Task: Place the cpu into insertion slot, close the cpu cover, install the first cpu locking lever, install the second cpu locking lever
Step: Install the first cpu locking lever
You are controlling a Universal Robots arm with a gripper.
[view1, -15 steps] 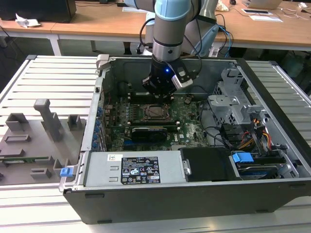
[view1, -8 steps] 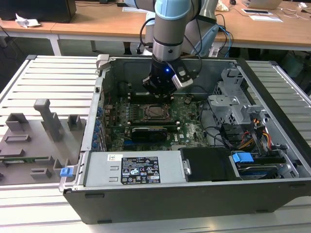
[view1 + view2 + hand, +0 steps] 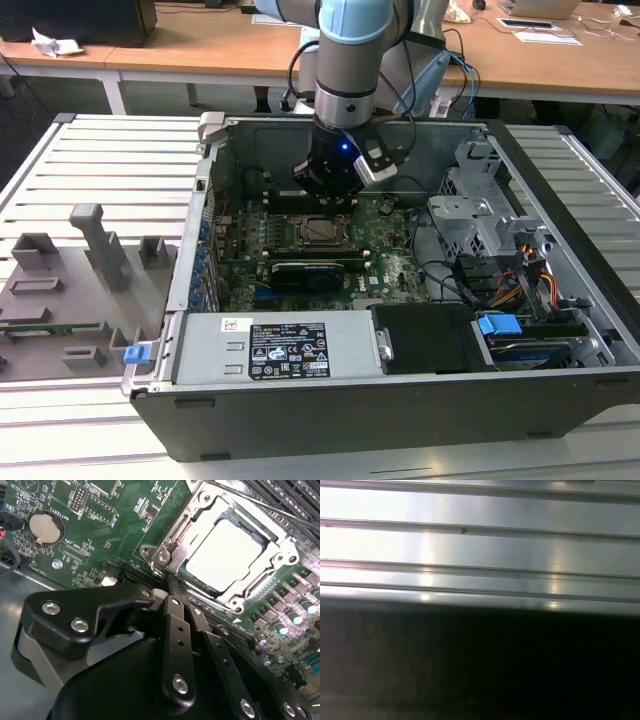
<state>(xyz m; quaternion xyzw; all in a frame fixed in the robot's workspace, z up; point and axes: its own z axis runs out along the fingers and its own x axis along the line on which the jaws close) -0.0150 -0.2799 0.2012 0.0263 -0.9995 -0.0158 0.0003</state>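
Bright overhead light; glare whitens the cpu (image 3: 227, 555), dark shadow below.

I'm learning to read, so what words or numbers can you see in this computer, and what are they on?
Black label on the grey box at the case's front: print too small to read.
Small white sticker beside it: too small to read.
Green board, second wrist view: tiny white lettering, too blurred to read.
Nothing can be quoted.

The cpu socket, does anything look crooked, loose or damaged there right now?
Nothing stands out. In the second wrist view the cpu lies flat and square in the socket, framed by the cpu cover closed over its edges. The gripper sits right beside the socket's corner.
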